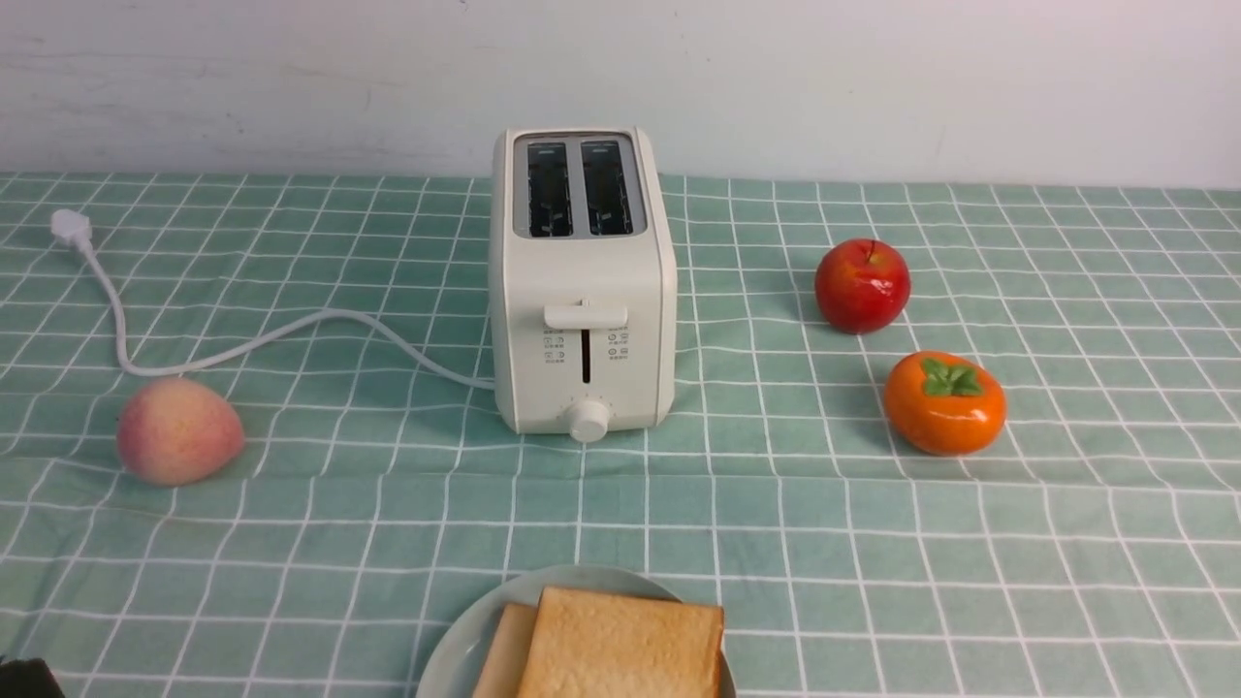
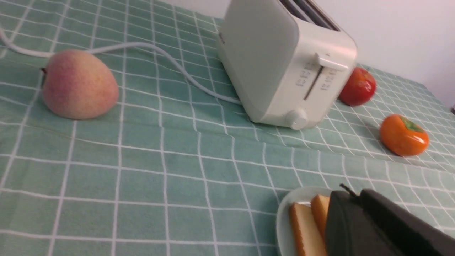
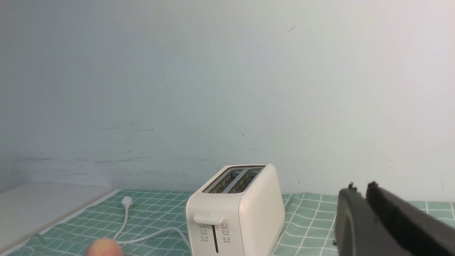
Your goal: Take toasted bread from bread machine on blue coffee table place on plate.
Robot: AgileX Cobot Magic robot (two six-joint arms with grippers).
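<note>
Toast (image 1: 625, 645) on plate (image 1: 465, 640) in front view, outside right wrist view

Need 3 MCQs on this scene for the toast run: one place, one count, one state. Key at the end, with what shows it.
1. Where is the toasted bread?
A) in the toaster slots
B) on the plate
C) on the cloth beside the persimmon

2. How many slots does the toaster have?
A) one
B) two
C) four

3. What state is the toaster's plug in?
A) in a wall socket
B) hidden under the plate
C) lying loose on the cloth

Key:
1 B: the toasted bread lies on the plate, one slice partly over another.
2 B: the top of the toaster shows two dark slots side by side.
3 C: the plug lies on the cloth at the cord's far end.
</note>
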